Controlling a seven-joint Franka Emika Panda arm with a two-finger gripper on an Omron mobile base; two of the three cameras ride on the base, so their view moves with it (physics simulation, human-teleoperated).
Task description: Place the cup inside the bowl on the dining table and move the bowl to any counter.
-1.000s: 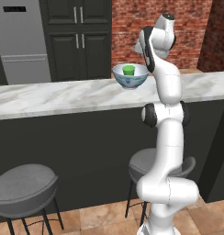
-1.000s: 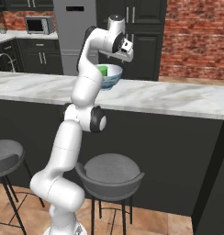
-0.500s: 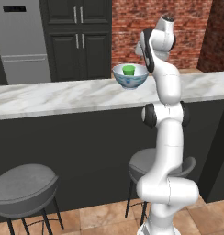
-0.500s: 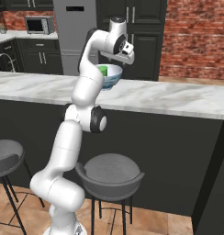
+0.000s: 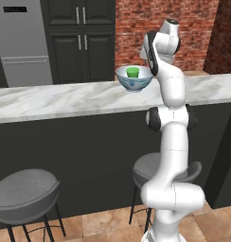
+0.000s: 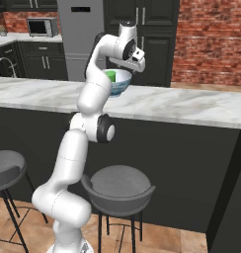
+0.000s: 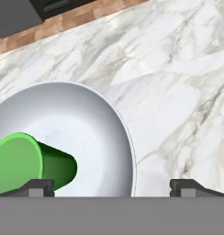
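the cup (image 7: 29,163) stands upright inside the bowl (image 7: 93,133); from the left base view it shows as a green spot (image 5: 132,72) above the bowl's (image 5: 134,80) rim. the bowl rests on the marble worktop (image 5: 65,99) of the dining table, near its far edge. the gripper (image 7: 111,186) is above the bowl's rim on the arm's side: in the hand view one finger tip (image 7: 38,186) is above the bowl, overlapping the cup, and the other is outside over the marble, with the rim passing between them. the fingers are gripping nothing, with a wide gap between the tips. in the right base view the bowl (image 6: 120,82) peeks out behind the arm, under the hand. two round grey stools (image 5: 25,193) stand in front of the table's black face.
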